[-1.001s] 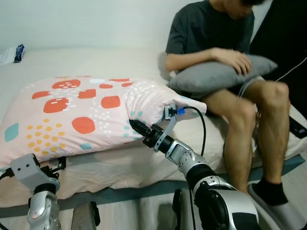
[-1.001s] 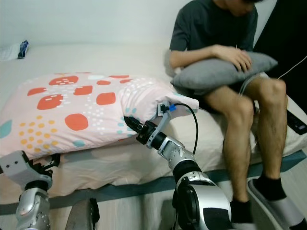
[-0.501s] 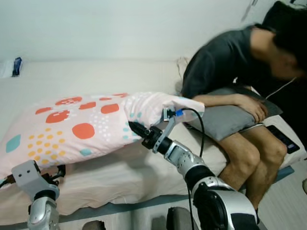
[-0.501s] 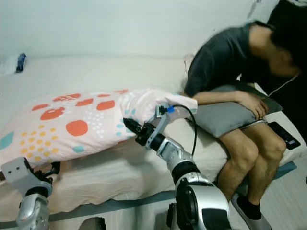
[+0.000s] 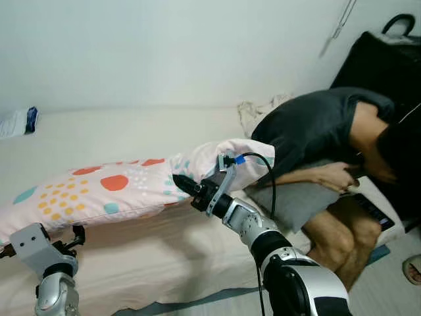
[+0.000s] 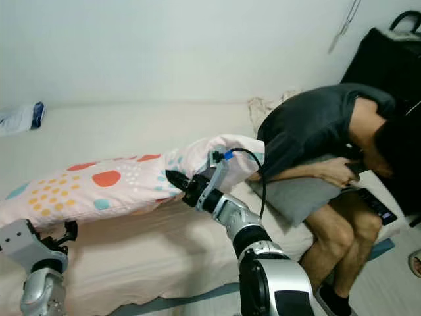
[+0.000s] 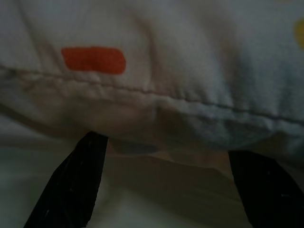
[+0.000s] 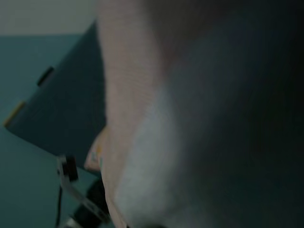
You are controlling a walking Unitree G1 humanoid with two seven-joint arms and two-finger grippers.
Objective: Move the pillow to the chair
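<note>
Right gripper [image 5: 181,184], 2 black fingers on a silver arm with a looped black cable: pressed into the near long edge of the long pink pillow with red, yellow and teal dots and blotches [image 5: 99,194], toward its right end. One fingertip lies on the outside of the fabric and the other is out of sight, so whether they are pinched on it cannot be told; the right wrist view gives dim pink cloth close to the lens.

Left gripper [image 7: 161,156]: under the pillow's left end, near the front edge of the bed. In the left wrist view its 2 black fingers [image 7: 71,185] stand apart, 1 on either side, with the pillow's stitched seam and a red patch directly ahead of them and no cloth caught between.

The pillow spans the 2 arms above the cream bed sheet [image 5: 131,257], its right end higher and just beside a person in a dark grey T-shirt [image 5: 316,128]. This person sits on the bed's right edge, bent far forward over a plain grey cushion [image 5: 289,201] held across the lap. A black bag [image 5: 381,66] stands against the white wall behind, and a blue and white packet [image 5: 16,122] lies at the far left of the bed.
</note>
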